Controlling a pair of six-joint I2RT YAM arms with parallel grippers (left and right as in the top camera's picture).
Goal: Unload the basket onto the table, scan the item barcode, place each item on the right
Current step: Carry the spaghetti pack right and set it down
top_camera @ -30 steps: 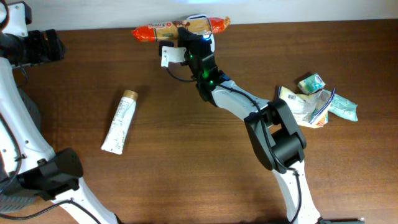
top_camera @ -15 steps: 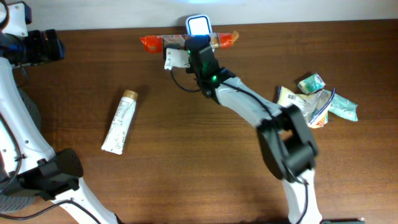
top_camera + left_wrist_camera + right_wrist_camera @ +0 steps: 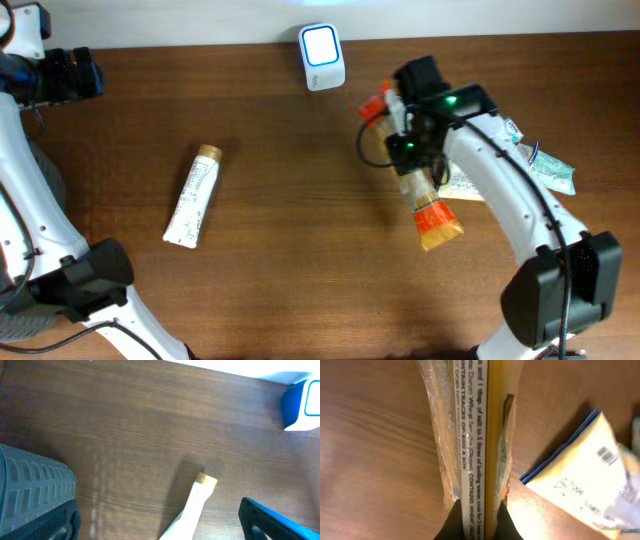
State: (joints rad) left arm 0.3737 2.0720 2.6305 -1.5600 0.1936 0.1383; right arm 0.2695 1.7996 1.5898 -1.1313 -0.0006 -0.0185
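Observation:
My right gripper (image 3: 405, 150) is shut on a long clear pasta packet (image 3: 430, 205) with orange ends, held over the table right of centre, its lower orange end pointing toward the front. In the right wrist view the packet (image 3: 475, 435) runs up from between the dark fingertips of the gripper (image 3: 477, 515), printed text facing the camera. The white and blue scanner (image 3: 322, 45) stands at the back edge, apart from the packet. My left gripper (image 3: 75, 72) stays at the far left, open, with nothing between its fingers (image 3: 280, 522).
A white tube with a gold cap (image 3: 193, 197) lies on the left half of the table, also seen as the tube (image 3: 192, 507) below the left gripper. A pile of packets (image 3: 510, 160) lies at the right, one white packet (image 3: 585, 480) showing a barcode.
The right gripper has carried the pasta packet away from the scanner, moving right and toward the front, and the packet has turned from crosswise to nearly lengthwise. The left arm has not moved.

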